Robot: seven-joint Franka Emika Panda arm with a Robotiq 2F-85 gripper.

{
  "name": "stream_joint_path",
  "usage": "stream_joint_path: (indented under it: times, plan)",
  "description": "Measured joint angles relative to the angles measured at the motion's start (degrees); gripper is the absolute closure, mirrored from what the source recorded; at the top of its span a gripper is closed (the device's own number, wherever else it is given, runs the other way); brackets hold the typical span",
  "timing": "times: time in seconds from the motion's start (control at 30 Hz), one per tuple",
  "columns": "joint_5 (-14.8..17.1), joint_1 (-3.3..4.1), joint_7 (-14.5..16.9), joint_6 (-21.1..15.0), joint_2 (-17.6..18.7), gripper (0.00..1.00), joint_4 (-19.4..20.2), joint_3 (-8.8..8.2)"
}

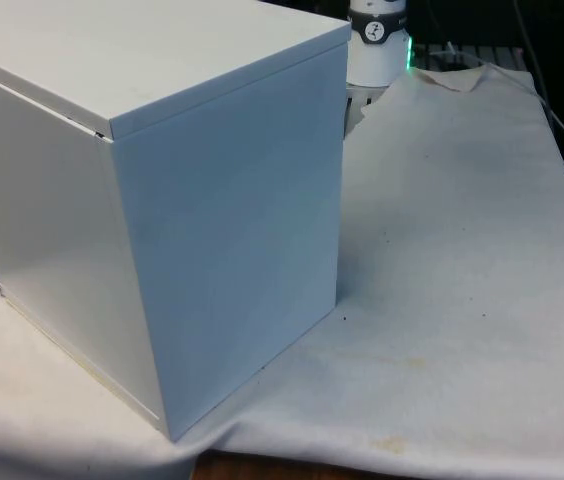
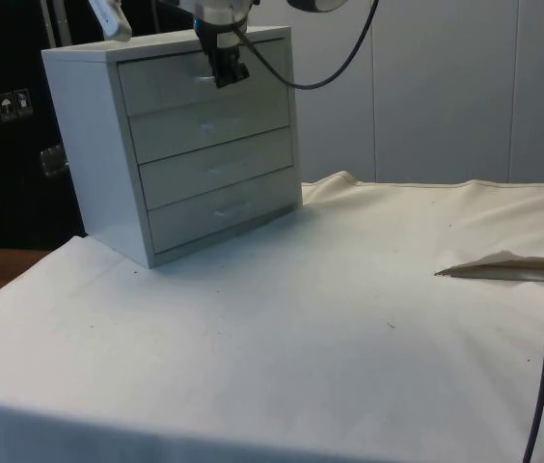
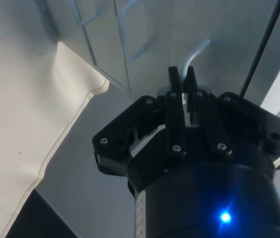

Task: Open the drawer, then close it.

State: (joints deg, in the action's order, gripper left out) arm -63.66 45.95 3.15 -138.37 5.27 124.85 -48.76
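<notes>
Gripping top drawer's handle (image 3: 195,53), tool (image 3: 182,82) pinched closed, chest (image 2: 171,145) drawers flush.

Chest of drawers (image 1: 162,200) back toward front camera: drawers hidden, left side cut by edge.

Smooth matt chest of drawers (image 1: 162,200), cloth-covered table (image 1: 462,250)

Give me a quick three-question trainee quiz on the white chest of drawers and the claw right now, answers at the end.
1. How many drawers does the white box-shaped chest of drawers have?
2. The black two-finger claw is at which drawer? A top, B second, C bottom.
3. True or false: the claw hangs open, clear of the pale curved handle.
Key: 1 four; 2 A; 3 false, it is shut on the handle.
</notes>
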Motion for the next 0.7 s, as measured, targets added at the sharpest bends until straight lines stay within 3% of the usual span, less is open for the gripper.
stream_joint_path:
  times: [0.37, 0.7]
  plan:
    - [0.0, 0.0, 0.0, 0.1, -0.2, 1.0, 0.0, 0.0]
    - [0.0, 0.46, 0.0, 1.7, -4.2, 1.0, 2.3, 0.92]
